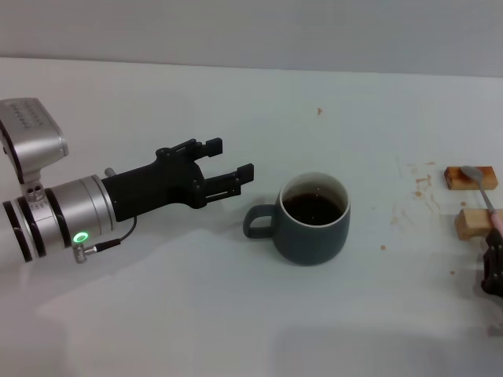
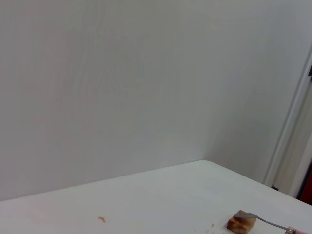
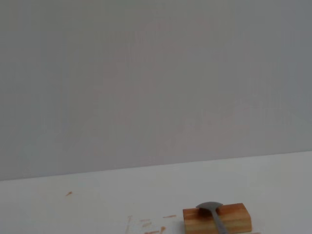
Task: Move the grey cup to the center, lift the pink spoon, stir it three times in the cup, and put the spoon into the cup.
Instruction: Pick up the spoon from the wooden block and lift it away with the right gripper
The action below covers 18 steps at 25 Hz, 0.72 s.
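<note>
Jaws of our left gripper (image 1: 229, 169) stand open and empty, left of centre in the head view, just short of the cup's handle. Our right gripper (image 1: 493, 263) sits at the right edge; we cannot tell its jaws' state. Cup (image 1: 313, 218): centre of the tabletop (image 1: 236, 314), upright, handle pointing left. Spoon (image 1: 481, 188): bridging two blocks (image 1: 471, 200), likely to ease pickup; long axis near-far, bowl on the far block.

Left claw (image 1: 228, 169) spread; right claw (image 1: 493, 263) at edge.
</note>
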Tool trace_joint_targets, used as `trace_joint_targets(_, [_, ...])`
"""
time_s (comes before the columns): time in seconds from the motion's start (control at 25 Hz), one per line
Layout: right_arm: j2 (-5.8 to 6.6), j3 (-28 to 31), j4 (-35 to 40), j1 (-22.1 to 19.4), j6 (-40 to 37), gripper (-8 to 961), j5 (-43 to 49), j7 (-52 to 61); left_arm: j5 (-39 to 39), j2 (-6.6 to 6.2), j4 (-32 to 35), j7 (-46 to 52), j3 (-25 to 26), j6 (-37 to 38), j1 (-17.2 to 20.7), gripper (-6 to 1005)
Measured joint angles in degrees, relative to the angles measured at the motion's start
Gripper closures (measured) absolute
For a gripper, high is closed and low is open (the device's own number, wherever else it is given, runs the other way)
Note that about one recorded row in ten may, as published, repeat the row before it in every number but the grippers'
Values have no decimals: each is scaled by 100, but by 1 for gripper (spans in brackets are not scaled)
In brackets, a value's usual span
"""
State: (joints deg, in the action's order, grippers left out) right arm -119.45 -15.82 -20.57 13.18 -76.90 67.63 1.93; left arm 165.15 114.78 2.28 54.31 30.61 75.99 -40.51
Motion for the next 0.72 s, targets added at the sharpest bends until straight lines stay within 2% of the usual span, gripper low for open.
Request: trace_joint_targets(0.72, [0,0,0,0,8,830,17,0,0,9,0,0,7,-5,31,170])
